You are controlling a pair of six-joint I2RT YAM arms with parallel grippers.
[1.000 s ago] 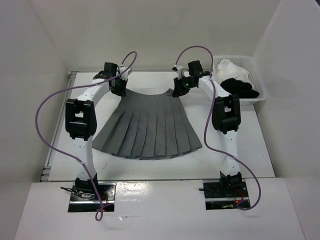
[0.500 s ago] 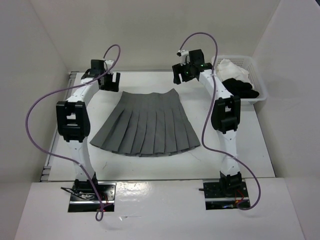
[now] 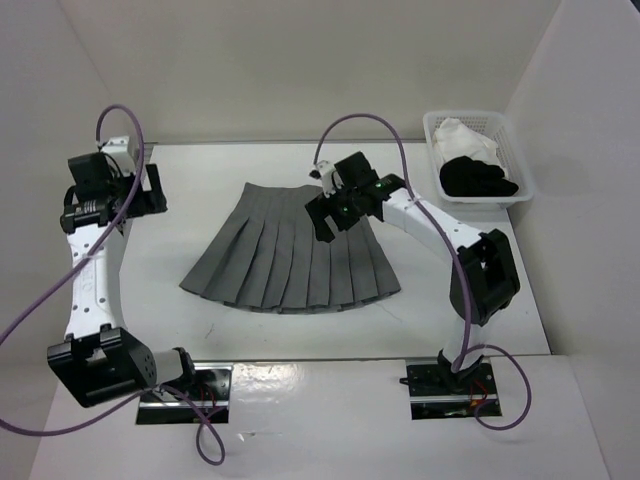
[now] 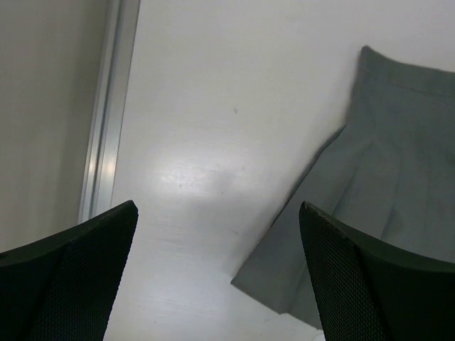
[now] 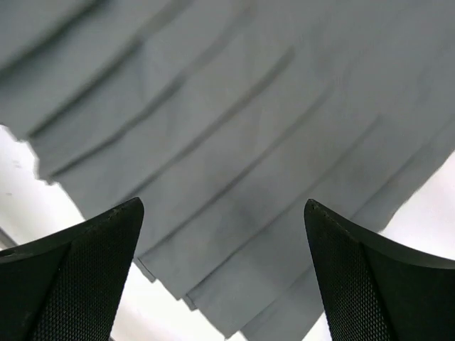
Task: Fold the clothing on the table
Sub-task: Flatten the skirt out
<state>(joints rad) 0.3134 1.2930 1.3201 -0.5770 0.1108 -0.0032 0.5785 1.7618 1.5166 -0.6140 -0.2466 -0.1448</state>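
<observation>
Lying flat, skirt (image 3: 290,255) beneath right jaws

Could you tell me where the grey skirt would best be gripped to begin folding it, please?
Probably its left hem corner, approached from the left over bare table. The skirt lies flat and fanned, waistband far, hem near, so that corner is a thin free edge the jaws could pinch.
</observation>
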